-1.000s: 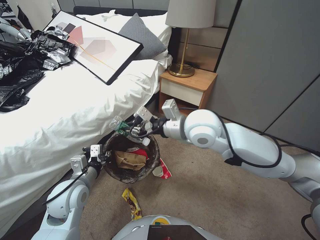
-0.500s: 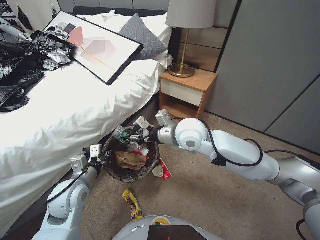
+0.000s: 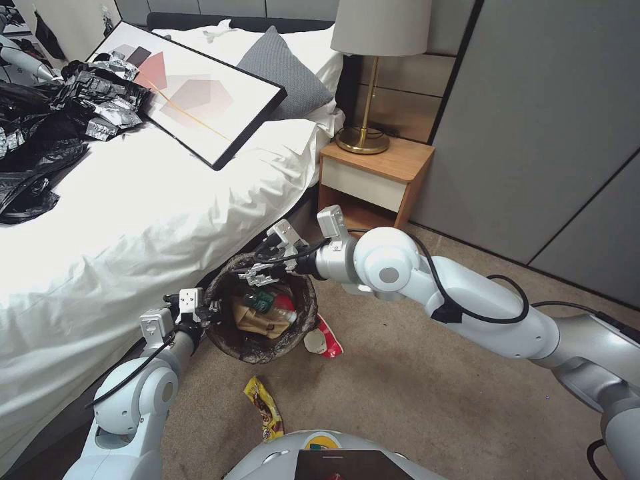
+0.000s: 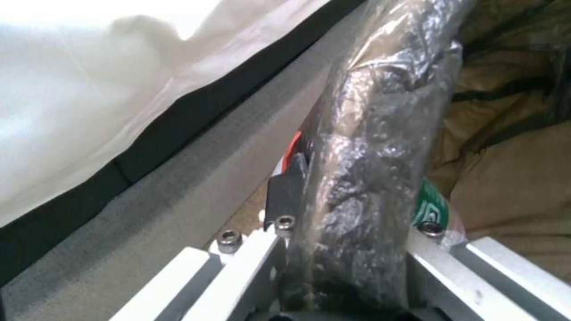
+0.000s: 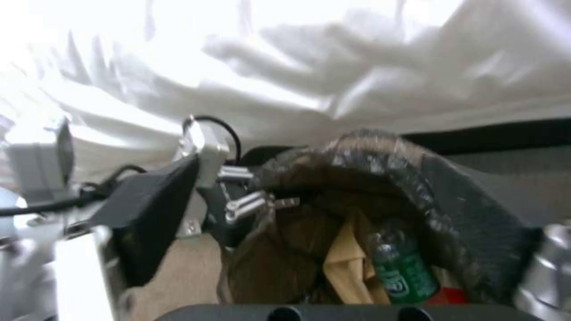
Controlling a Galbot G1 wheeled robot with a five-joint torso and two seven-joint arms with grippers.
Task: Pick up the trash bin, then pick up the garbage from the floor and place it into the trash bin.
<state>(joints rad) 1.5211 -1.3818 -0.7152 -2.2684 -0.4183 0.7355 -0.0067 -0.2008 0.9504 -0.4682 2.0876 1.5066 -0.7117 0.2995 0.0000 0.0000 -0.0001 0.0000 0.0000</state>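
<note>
Left gripper (image 3: 208, 312): from my seat I see it clamped on the near-left rim of the trash bin; in the left wrist view its metal jaws stand either side of a crinkled fold of the liner (image 4: 357, 187), pressed tight on it.

Trash bin (image 3: 227, 337): small and round, lined with a glossy, wrinkled brown-black plastic bag rolled over the rim. It stands on the tan carpet (image 3: 413, 387) right beside the draped white bed sheet (image 3: 133, 227).

Bin contents: a creased tan paper bag (image 3: 257, 323), something red next to it, and a small clear bottle (image 3: 261, 300) with a green label (the label reads clearest in the right wrist view (image 5: 399, 272)), lying on top of the paper.

Right gripper (image 3: 261, 272): I have it hovering just over the far rim of the bin, fingers spread apart and holding nothing; the bottle lies directly beneath it, inside the bin and free of the fingers.

Garbage on the floor: a yellow-brown snack wrapper (image 3: 265, 408), flat and shiny, lies on the carpet in front of the bin, well apart from both grippers; a red-and-white paper cup (image 3: 325, 339) lies crushed against the bin's right side.

Farther right: a wooden nightstand (image 3: 373, 177) carrying a brass-based lamp (image 3: 373, 73).
</note>
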